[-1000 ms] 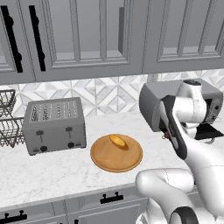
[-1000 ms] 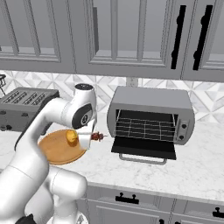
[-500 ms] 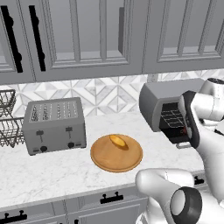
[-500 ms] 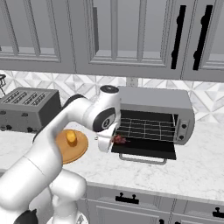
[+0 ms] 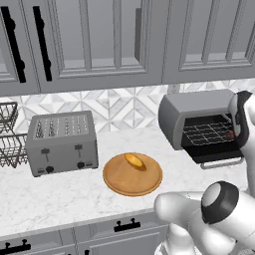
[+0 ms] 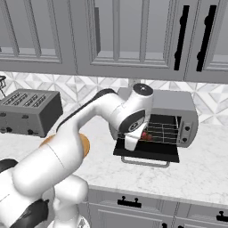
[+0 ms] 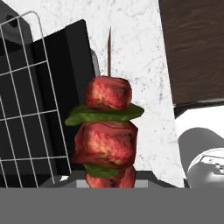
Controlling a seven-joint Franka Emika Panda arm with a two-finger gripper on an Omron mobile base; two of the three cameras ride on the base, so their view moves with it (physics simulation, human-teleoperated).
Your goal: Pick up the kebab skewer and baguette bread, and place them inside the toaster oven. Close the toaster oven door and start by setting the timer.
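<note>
While jaws grip kebab skewer point(image 7: 107, 131) at open toaster oven point(image 5: 201, 122), baguette bread point(image 5: 135, 161) lies on board point(image 5: 132, 175).

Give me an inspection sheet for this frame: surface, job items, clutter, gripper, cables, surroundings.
Surface: white marble counter, no spills seen.
Kebab skewer: held in the gripper at the mouth of the toaster oven, in front of the wire rack.
Baguette bread: lying on the round wooden board, untouched.
Toaster oven door: folded down, open.
Clutter: grey slot toaster; wire basket at the counter's left end.
Gripper: closed on the skewer; fingertips hidden behind the meat.
Cables: nothing seen.
Surroundings: grey cabinets above, patterned tile backsplash, drawers below.
</note>
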